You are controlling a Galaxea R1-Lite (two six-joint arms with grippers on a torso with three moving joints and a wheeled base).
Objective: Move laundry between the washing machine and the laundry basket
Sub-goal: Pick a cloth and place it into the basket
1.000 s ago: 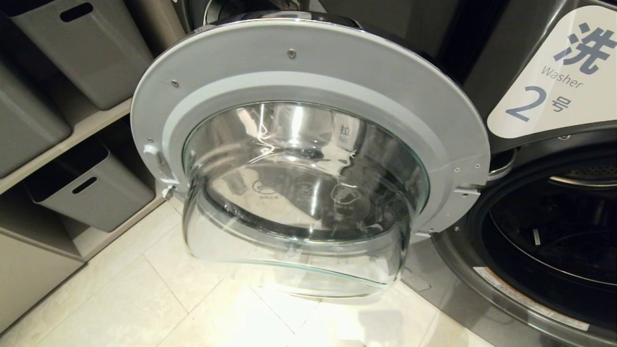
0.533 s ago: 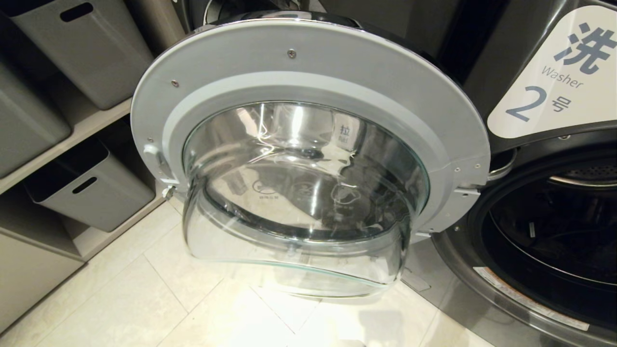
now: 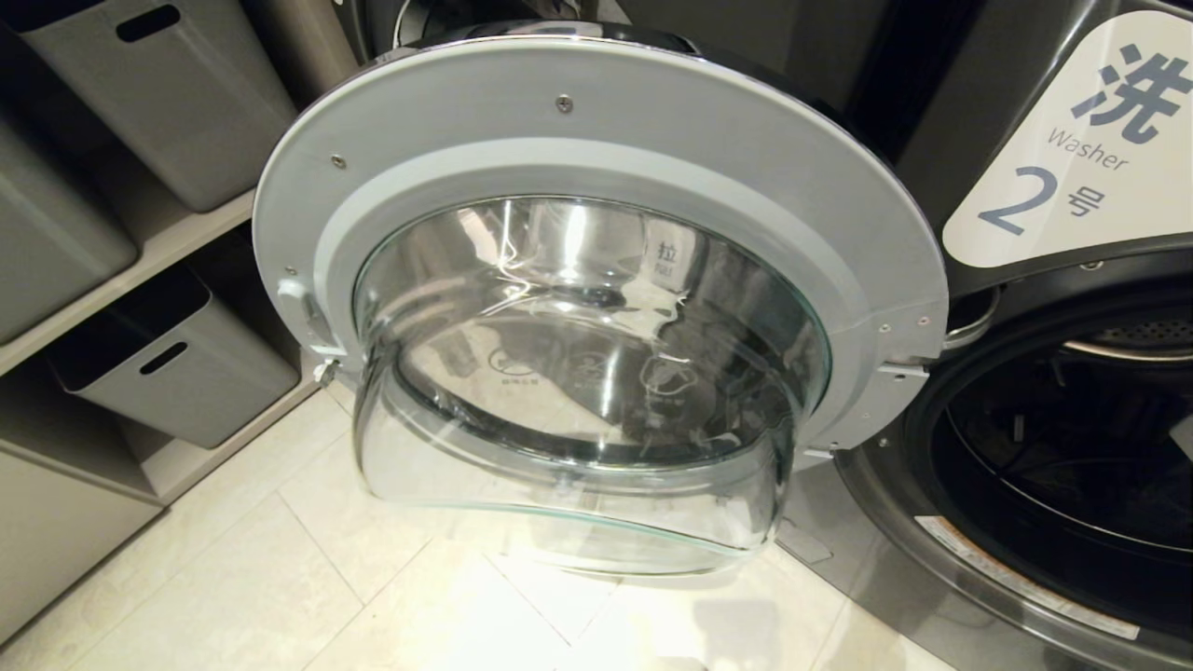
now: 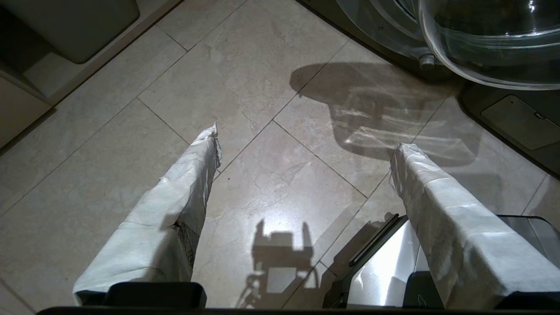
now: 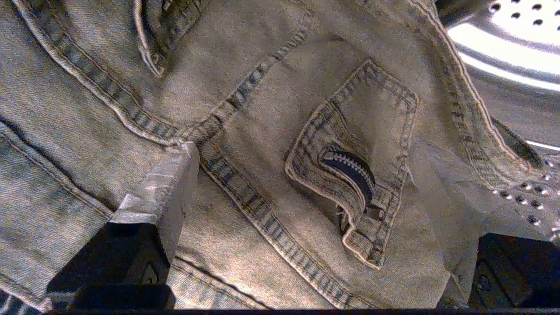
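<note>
Reaching for denim in the drum, nothing lifted out yet

The left gripper [image 4: 302, 148] hangs spread wide above the floor tiles [image 4: 262, 87]; right of the open door [image 3: 596, 121], the right gripper [image 5: 306, 175], splayed, presses on the jeans [image 5: 245, 131] inside the drum [image 5: 503, 48], ungrasped.

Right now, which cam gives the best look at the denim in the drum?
Right wrist view: the denim garment fills it, seams and zip pocket clear, perforated drum wall beside it. Head view shows only the open door and dark drum opening, no denim discernible. Left wrist view shows floor and part of the washer, no denim.
</note>
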